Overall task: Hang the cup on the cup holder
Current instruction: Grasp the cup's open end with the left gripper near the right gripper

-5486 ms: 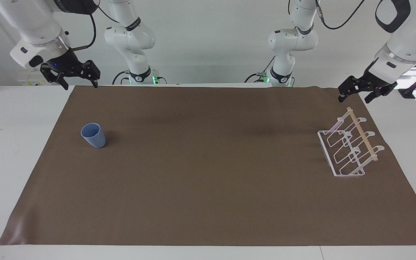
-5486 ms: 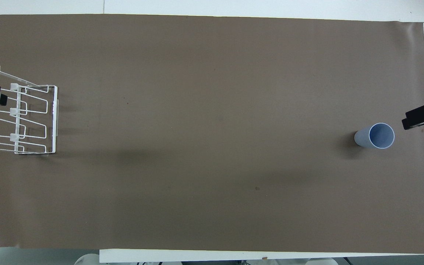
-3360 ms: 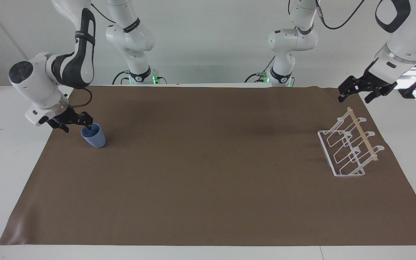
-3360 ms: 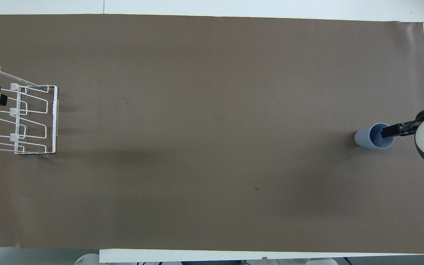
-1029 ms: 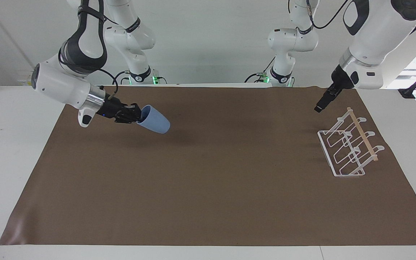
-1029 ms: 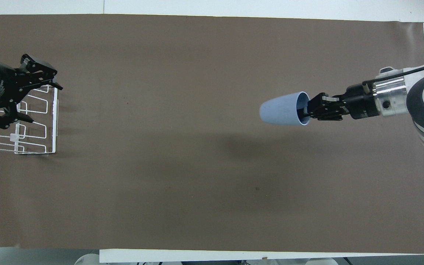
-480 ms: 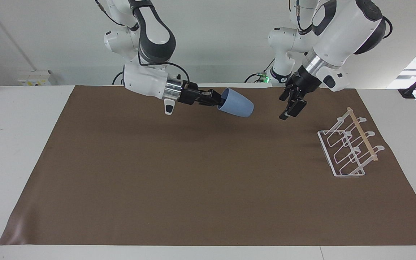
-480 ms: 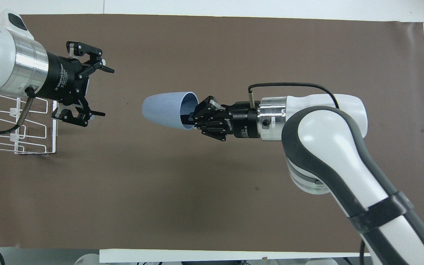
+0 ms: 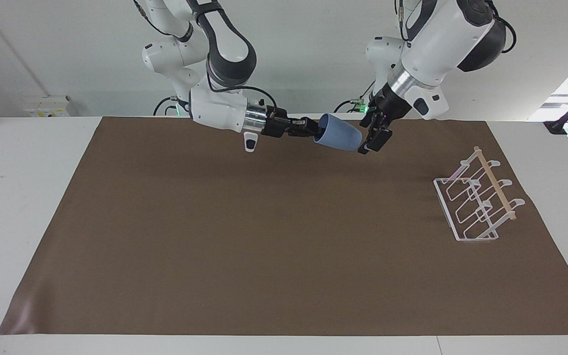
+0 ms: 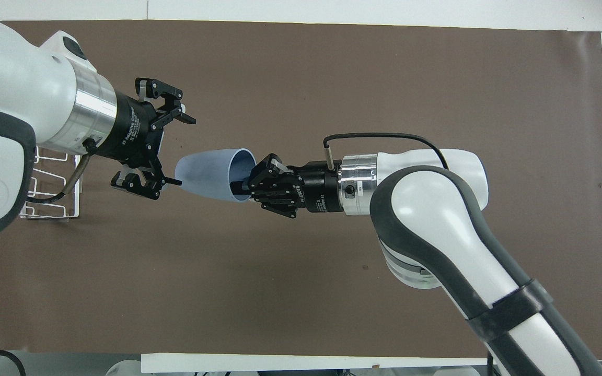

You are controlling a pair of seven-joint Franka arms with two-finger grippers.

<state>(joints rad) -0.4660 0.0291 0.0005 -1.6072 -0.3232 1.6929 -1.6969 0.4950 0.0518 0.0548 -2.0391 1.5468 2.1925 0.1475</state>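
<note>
Mid-handover above the brown worktop mat (image 9: 274, 222): small light-blue tapered plastic cup (image 9: 338, 132) held sideways by the rim in the closed right hand (image 9: 309, 127), base toward the open left hand (image 9: 373, 137). Next, probably: closing on the base, then carrying to the white wire cup holder (image 9: 476, 202).

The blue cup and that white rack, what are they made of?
The cup looks like plastic: smooth, matte, one even light blue with a thin rim. It lies sideways in the air, its rim held by the right gripper, while the open left gripper is at its closed end. The rack looks like thin white-coated wire, probably metal, bent into loops, with a pale rod on top that looks wooden.
</note>
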